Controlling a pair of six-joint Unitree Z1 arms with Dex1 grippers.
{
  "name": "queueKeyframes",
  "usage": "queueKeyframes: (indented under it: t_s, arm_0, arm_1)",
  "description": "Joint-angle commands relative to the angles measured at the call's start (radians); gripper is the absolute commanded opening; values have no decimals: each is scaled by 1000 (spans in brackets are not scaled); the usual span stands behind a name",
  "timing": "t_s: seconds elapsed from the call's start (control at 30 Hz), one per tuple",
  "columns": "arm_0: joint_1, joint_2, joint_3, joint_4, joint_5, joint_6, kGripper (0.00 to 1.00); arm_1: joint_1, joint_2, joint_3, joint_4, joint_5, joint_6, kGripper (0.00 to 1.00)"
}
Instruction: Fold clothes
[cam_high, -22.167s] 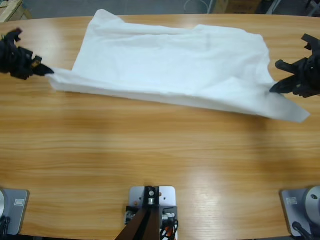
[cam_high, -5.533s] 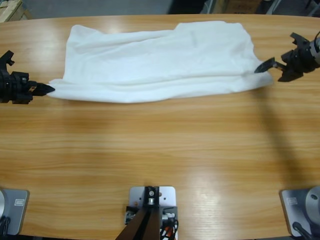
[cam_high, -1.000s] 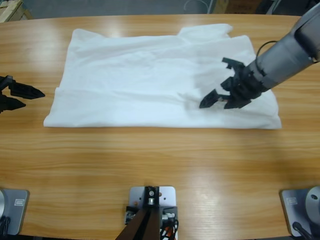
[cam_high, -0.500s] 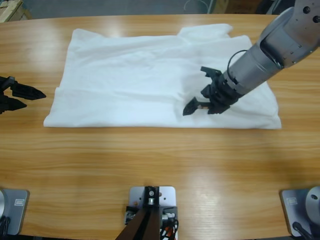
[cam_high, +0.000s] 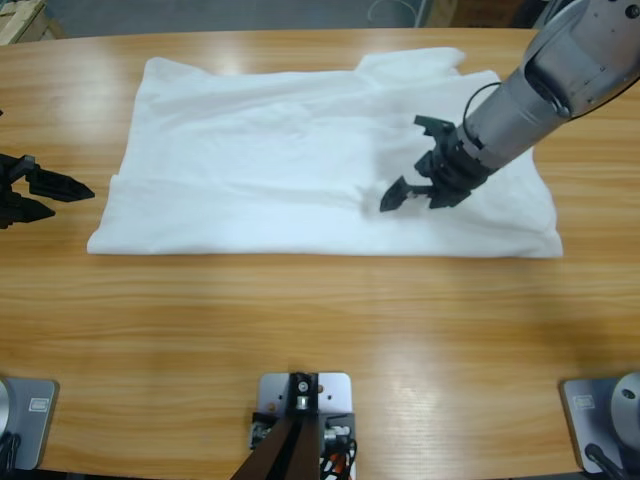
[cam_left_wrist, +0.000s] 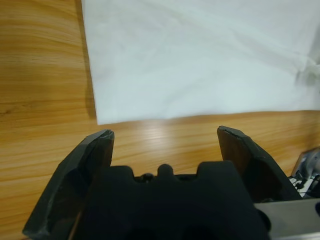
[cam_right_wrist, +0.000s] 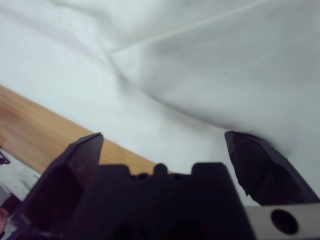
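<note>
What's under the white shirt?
The wooden table shows all around the shirt, so the shirt lies on it. Anything else beneath is covered. The right gripper hovers above, jaws open.

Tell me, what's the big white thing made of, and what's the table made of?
The white T-shirt looks like thin soft cloth, probably cotton: matte, it wrinkles and lies in folded layers. The table looks like wood, or a wood-look top: brown grain stripes with a smooth, slightly shiny coat that reflects light.
</note>
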Motion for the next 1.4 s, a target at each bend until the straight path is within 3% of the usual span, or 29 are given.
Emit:
queueKeyframes:
  t_s: [0.03, 0.4, 0.9, 1.1, 1.27, 1.4]
  arm_0:
    - [-8, 25, 0, 1, 13, 6, 805]
    - [-8, 25, 1, 1, 14, 6, 804]
    - [-8, 32, -1, 1, 15, 6, 806]
    - [-8, 41, -2, 1, 15, 7, 805]
    - [-8, 39, -2, 1, 15, 10, 805]
    - [-8, 42, -4, 1, 15, 11, 807]
  arm_1:
    - [-21, 78, -46, 33, -23, -23, 1000]
    - [-53, 122, -107, 64, -86, -74, 1000]
    - [-67, 291, -503, 323, -139, -177, 1000]
    - [-71, 214, -453, 368, -213, -116, 1000]
    - [-111, 61, -210, 210, -232, -25, 1000]
    - [-146, 31, -130, 180, -230, -21, 993]
